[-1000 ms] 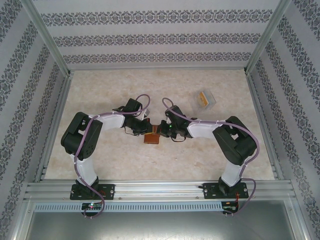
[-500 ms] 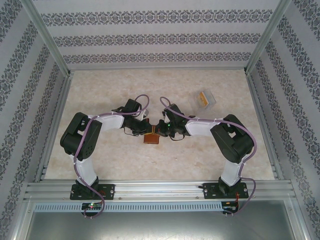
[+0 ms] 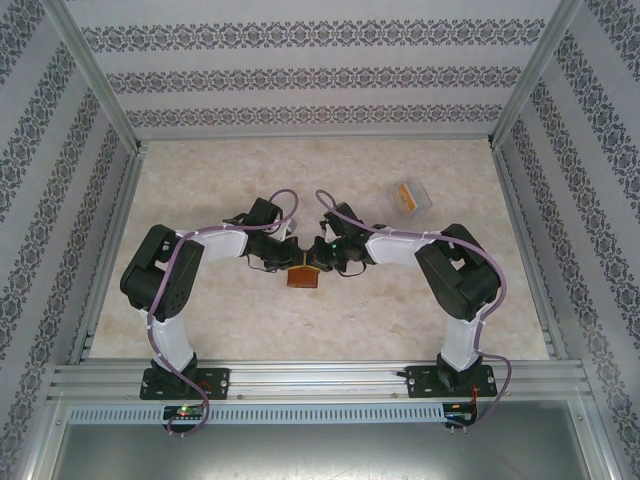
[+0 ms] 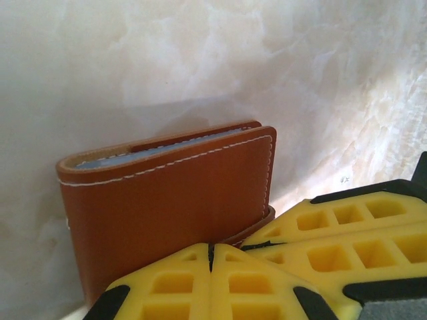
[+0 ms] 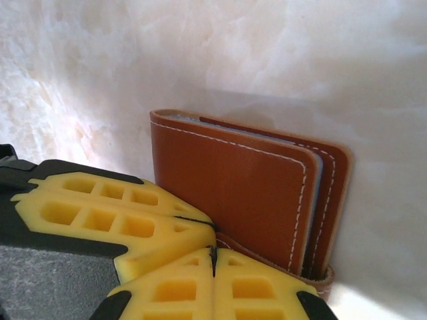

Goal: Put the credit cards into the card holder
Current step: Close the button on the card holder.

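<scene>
The card holder [image 3: 302,277], a folded reddish-brown leather wallet with white stitching, lies on the marble table at the centre. My left gripper [image 3: 291,262] and right gripper [image 3: 316,261] meet at its far edge, both shut, tips against the leather. In the left wrist view the card holder [image 4: 167,200] lies just beyond my left gripper [image 4: 212,248], with the right gripper's yellow fingers [image 4: 347,227] beside it. In the right wrist view the card holder [image 5: 247,193] shows a blue-grey inside edge, its lower flap running under my right gripper [image 5: 213,251]. An orange credit card [image 3: 405,196] lies in a clear box.
The clear plastic box [image 3: 411,199] sits at the back right of the table, well away from both arms. Patterned walls and metal rails [image 3: 110,260] close in the table on the left, right and far sides.
The right arm has slid left, bringing its gripper up against the left gripper at the card holder's edge. The left arm and the card holder have stayed in place.
</scene>
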Controlling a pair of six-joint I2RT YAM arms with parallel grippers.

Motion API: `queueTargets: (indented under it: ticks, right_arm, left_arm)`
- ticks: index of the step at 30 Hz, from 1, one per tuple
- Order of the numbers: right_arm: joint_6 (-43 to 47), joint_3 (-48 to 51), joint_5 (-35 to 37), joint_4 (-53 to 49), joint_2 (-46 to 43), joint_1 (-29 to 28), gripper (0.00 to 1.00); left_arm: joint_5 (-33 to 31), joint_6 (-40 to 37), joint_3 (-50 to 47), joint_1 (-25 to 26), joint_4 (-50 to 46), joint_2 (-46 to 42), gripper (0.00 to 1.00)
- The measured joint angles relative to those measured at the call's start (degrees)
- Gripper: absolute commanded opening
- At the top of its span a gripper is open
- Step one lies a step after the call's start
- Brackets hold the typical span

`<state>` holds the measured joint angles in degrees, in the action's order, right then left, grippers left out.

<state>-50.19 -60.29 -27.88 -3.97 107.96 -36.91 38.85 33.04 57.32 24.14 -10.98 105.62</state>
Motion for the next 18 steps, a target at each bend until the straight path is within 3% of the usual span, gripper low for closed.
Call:
queueTargets:
  ticks: [6, 18]
  right_arm:
    - [2.9, -2.7, 2.0, -4.6, 0.7, -0.8, 0.01]
    - [4.5, -0.9, 9.2, -3.2, -1.1, -3.7, 0.00]
  left_arm:
    - [1.2, 1.1, -2.3, -0.5, 3.8, -0.5, 0.00]
    - [1.4, 1.4, -6.7, -0.5, 10.9, -2.0, 0.00]
